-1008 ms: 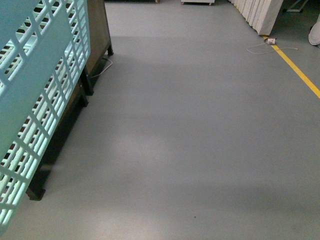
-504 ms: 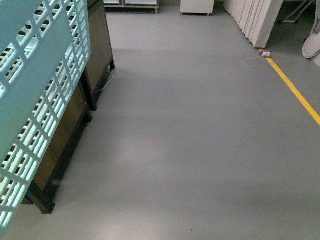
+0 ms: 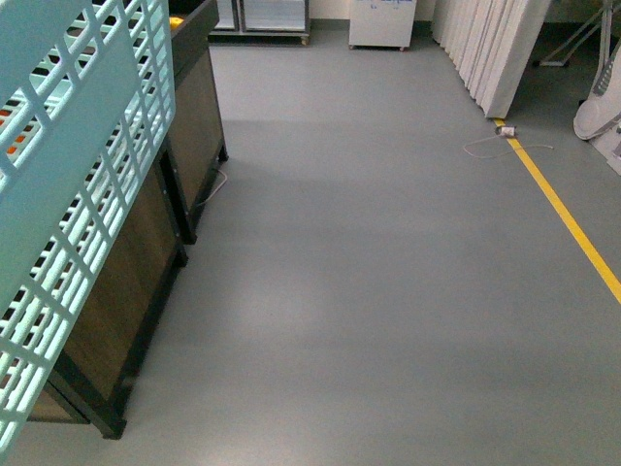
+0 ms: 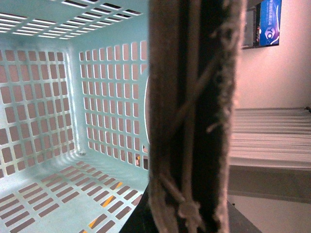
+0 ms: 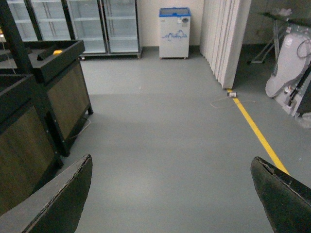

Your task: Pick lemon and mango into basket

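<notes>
Standing beyond the basket (image 3: pixel 78 146), a freezer (image 5: pixel 175 42) bears blurred markings.

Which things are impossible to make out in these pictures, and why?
- Lemon and mango: seen in no view. The yellow bit on the wooden stand, right wrist view, is too small to name.
- Basket: front view, cut off by the left edge.
- Basket's inside: left wrist view, the brown handle hides the middle.

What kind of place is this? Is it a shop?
Probably a shop, or a room set up like one. There are tall glass-door fridges, a small chest freezer, dark wooden display stands and a blue shopping basket.
</notes>
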